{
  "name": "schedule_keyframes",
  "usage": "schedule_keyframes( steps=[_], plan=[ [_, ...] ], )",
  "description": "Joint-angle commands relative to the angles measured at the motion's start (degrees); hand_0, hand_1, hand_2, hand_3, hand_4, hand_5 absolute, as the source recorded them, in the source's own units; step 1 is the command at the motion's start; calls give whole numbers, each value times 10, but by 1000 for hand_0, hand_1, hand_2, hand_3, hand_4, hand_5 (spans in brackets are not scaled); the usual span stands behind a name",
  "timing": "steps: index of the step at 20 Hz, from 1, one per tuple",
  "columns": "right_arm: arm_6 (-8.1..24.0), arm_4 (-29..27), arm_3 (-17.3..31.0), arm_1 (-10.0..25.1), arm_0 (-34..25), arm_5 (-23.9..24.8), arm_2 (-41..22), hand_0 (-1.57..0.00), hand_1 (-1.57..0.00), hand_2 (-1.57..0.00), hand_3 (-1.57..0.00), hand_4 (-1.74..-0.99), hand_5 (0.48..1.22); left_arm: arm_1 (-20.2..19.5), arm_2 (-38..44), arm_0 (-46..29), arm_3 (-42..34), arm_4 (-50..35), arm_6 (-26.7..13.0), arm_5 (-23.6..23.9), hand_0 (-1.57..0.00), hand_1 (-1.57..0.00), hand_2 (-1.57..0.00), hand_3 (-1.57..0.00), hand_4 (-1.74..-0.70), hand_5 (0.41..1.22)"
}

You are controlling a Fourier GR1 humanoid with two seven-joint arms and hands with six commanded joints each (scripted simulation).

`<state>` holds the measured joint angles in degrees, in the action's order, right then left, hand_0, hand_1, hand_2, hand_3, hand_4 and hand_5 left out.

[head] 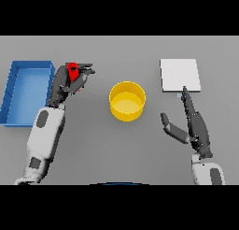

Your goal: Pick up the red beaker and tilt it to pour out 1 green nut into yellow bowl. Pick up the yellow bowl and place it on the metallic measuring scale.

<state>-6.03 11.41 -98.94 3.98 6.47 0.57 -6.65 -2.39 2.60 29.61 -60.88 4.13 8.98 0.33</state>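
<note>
Red beaker (73,72) sits in the left hand (70,80), fingers curled round it, only its upper red part showing above the dark fingers; held just right of the blue bin (13,91), left of and well apart from the yellow bowl (127,101); cannot tell if it is clear of the grey table (93,140) or how far it is tilted; no nut can be made out inside it. Yellow bowl stands upright near table centre, between the two hands, touched by neither; inside looks plain yellow. Metallic measuring scale (180,75) shows as a pale square plate at upper right, lying flat, nothing on it. Right hand (195,124) lies open, fingers straight and pointing up toward the scale's lower edge, fingertips just at that edge; thumb spread out to the left; holding nothing. Blue bin at far left, open-topped.
</note>
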Motion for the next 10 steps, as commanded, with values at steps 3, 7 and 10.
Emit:
schedule_keyframes(
  steps=[3, 7, 10],
  plan=[
    [-13, 15, 3, -1, -3, 8, -5, 1, 1, 1, 1, -1219, 659, -11, -17, 10, -4, 19, -18, 5, -1556, -1557, -1558, -1553, -1724, 1133],
    [-21, 20, 3, 6, 1, 9, -3, 1, 1, 1, 1, -1213, 662, -32, -40, 22, -4, 45, -29, 4, -1559, -1560, -1561, -1556, -1727, 1138],
    [1, 19, 4, 5, -4, 10, -1, 1, 1, 1, 1, -1199, 658, -61, -81, 56, 3, 103, -65, -2, -1565, -1565, -1566, -1563, -1734, 1124]
  ],
)
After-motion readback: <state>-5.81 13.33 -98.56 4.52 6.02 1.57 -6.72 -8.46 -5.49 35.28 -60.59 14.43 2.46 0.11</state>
